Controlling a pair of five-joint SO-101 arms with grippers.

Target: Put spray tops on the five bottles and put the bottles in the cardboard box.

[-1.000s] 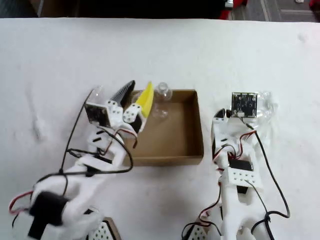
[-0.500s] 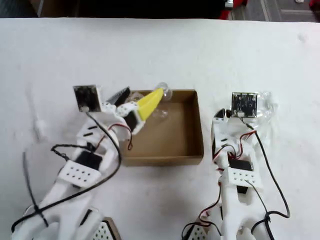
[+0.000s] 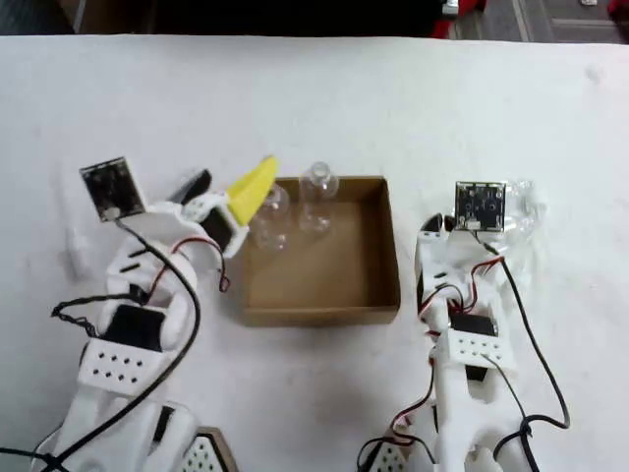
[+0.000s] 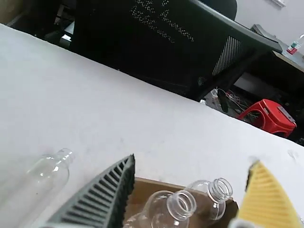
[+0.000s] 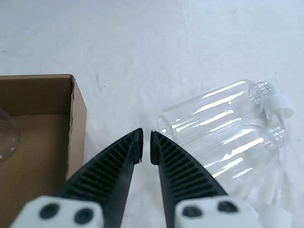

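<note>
left gripper (image 3: pixel 234 172) hung wide open, empty, beside the cardboard box (image 3: pixel 385 246) | two topless bottles (image 3: pixel 271 211) stood in its back-left corner | right gripper (image 5: pixel 146 142) was pinched nearly closed on nothing, near two loose bottles (image 5: pixel 213 107) lying on the table (image 3: pixel 295 98) | tip: probably grip a bottle body low, steady | watch the box wall and the spare bottle (image 4: pixel 45 173) alongside

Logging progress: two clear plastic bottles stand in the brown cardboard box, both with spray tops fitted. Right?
No. The two clear plastic bottles stand in the brown cardboard box, but both have bare open necks, no spray tops; the left wrist view shows it.
</note>
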